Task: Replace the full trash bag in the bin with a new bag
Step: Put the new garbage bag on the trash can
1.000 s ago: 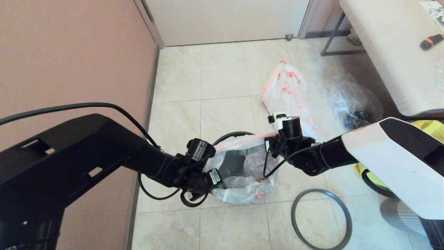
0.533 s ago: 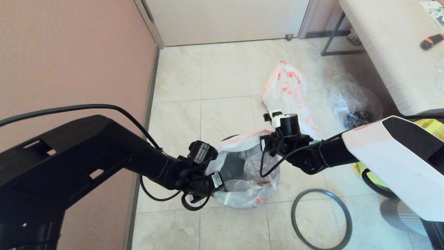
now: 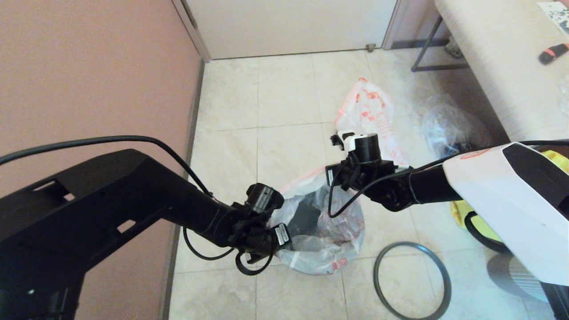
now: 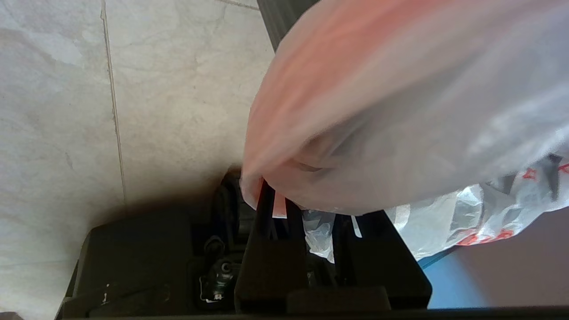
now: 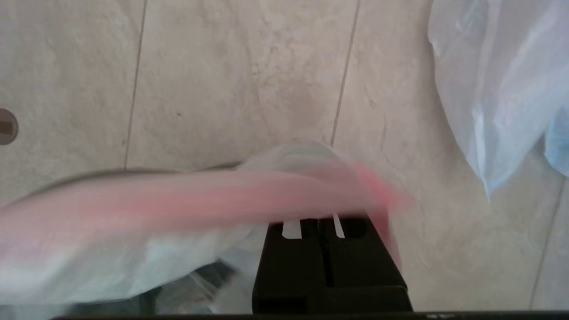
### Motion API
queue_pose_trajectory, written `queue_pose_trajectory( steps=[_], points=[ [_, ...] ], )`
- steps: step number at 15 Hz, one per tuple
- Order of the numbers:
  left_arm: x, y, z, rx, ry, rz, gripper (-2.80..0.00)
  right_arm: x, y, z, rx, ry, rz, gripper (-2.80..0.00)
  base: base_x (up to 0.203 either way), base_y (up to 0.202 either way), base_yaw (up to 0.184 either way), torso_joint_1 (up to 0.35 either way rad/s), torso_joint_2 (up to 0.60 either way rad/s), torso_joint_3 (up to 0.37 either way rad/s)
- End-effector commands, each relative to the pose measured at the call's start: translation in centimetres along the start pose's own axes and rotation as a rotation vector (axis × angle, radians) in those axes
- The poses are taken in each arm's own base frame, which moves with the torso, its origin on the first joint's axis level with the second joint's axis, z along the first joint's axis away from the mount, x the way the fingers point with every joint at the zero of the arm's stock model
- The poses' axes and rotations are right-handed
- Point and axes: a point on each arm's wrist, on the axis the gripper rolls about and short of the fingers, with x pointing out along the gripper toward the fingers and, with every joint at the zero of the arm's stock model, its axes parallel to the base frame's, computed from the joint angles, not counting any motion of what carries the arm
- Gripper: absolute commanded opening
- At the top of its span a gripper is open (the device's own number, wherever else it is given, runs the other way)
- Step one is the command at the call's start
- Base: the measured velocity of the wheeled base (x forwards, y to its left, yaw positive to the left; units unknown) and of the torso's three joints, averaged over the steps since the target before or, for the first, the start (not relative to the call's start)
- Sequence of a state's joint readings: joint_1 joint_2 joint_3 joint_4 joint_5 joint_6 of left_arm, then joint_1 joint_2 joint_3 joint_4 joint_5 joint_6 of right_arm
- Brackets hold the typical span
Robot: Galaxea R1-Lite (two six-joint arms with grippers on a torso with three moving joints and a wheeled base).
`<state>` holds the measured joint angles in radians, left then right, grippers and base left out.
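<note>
The full trash bag, translucent white with orange-red print and dark trash showing through, hangs between my two grippers. My left gripper is shut on its near-left rim, and pink-white plastic covers the fingertips in the left wrist view. My right gripper is shut on the pink handle band at the far-right rim. The bin is hidden beneath the bag. Its dark grey hoop lies on the floor to the right. The new bag lies limp on the tiles behind.
A clear crinkled bag of dark items lies right of the new bag. A yellow bag shows behind my right arm. A bench stands at the far right and a pink wall runs along the left.
The right gripper has risen with the bag's rim, also moving farther away. The bag is pulled up and stretched taller, and the bin's black rim has gone out of sight.
</note>
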<state>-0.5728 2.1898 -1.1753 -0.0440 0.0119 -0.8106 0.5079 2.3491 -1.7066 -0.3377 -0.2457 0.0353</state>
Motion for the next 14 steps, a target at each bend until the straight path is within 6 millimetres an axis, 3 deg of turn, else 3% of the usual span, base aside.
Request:
queue_pose_trajectory(
  steps=[1, 3, 7, 9, 14],
  points=[
    [0.0, -0.1, -0.3, 0.0, 0.004, 0.0, -2.8, 0.3, 0.5, 0.6, 0.004, -0.024, 0.007, -2.8, 0.0, 0.0, 0.0, 0.0, 0.0, 0.0],
    [0.0, -0.3, -0.7, 0.022, 0.014, -0.002, -2.8, 1.0, 0.9, 0.8, -0.001, -0.015, 0.019, -2.8, 0.0, 0.0, 0.0, 0.0, 0.0, 0.0],
    [0.0, -0.4, -0.9, 0.033, 0.017, -0.003, -2.8, 3.5, 1.3, -1.3, -0.02, 0.065, 0.038, -2.8, 0.0, 0.0, 0.0, 0.0, 0.0, 0.0],
    [0.0, -0.3, -1.0, 0.034, 0.019, -0.001, -2.8, 4.8, 0.3, -2.8, -0.022, 0.103, 0.043, -2.8, 0.0, 0.0, 0.0, 0.0, 0.0, 0.0],
    [-0.1, 0.2, -1.1, 0.079, -0.037, -0.081, -2.8, 5.4, -3.5, -2.7, 0.054, 0.118, 0.044, -2.8, 0.0, 0.0, 0.0, 0.0, 0.0, 0.0]
  ],
)
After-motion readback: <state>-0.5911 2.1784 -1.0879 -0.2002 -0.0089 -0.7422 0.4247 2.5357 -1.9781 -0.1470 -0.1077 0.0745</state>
